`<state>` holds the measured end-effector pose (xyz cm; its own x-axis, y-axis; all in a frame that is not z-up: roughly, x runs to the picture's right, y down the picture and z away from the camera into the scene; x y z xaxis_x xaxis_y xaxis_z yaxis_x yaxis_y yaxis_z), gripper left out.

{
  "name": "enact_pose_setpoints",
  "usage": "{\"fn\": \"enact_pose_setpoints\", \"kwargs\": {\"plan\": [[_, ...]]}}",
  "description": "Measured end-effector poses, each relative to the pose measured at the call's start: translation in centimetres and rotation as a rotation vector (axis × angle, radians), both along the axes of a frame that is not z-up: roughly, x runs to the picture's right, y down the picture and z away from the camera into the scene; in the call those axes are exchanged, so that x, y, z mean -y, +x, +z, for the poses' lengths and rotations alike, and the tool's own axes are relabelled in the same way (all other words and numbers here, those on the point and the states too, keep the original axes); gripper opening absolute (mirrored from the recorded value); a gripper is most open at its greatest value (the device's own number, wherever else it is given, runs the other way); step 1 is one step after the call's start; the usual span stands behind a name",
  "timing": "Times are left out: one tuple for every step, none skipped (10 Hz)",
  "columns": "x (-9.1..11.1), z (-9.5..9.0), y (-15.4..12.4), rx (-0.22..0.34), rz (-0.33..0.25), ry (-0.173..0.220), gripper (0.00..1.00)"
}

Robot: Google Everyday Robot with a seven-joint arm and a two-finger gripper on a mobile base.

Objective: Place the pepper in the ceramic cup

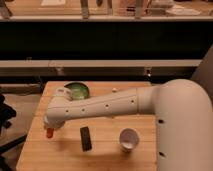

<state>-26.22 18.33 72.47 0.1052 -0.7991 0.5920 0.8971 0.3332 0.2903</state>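
My gripper [50,129] is at the left of the wooden table [60,155], at the end of the white arm that reaches in from the right. It is shut on the small orange-red pepper [49,133], which pokes out below it well above the table top. The white ceramic cup [128,138] stands upright on the table to the right, well apart from the gripper. The arm hides the fingers themselves.
A green bowl [77,91] sits at the back of the table, partly behind the arm. A black oblong object [86,138] lies on the table between the gripper and the cup. A dark shelf unit stands behind the table.
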Motion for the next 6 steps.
{"fn": "enact_pose_setpoints", "kwargs": {"plan": [[0.2,-0.1,0.1,-0.002,0.007,0.004,0.00],[0.4,-0.2,0.3,-0.006,0.018,0.003,0.00],[1.0,-0.1,1.2,-0.016,0.036,0.005,0.00],[1.3,0.1,1.8,-0.023,0.047,0.004,0.00],[1.5,0.0,1.9,-0.021,0.046,0.006,0.00],[1.8,0.1,2.3,-0.022,0.052,0.008,0.00]]}}
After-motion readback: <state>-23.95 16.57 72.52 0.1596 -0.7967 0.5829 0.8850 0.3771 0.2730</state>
